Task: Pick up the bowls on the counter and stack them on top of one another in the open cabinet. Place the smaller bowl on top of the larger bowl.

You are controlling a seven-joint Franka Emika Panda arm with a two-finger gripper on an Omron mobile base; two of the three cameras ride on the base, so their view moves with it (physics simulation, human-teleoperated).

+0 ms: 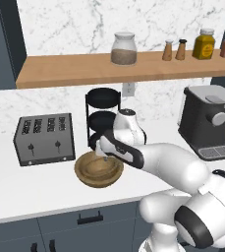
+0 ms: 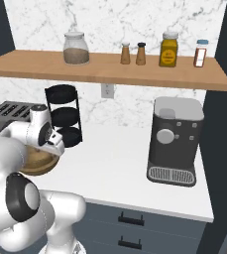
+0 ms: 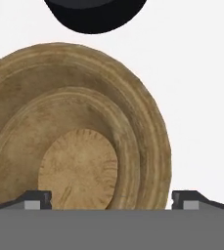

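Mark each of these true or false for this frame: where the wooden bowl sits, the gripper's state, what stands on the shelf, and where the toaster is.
1. The wooden bowl sits on the counter. True.
2. The gripper is shut on the bowl's rim. False: its fingers stand wide apart above the bowl, holding nothing.
3. A glass jar stands on the wooden shelf. True.
4. The toaster is on the shelf. False: it stands on the counter, left of the bowl.
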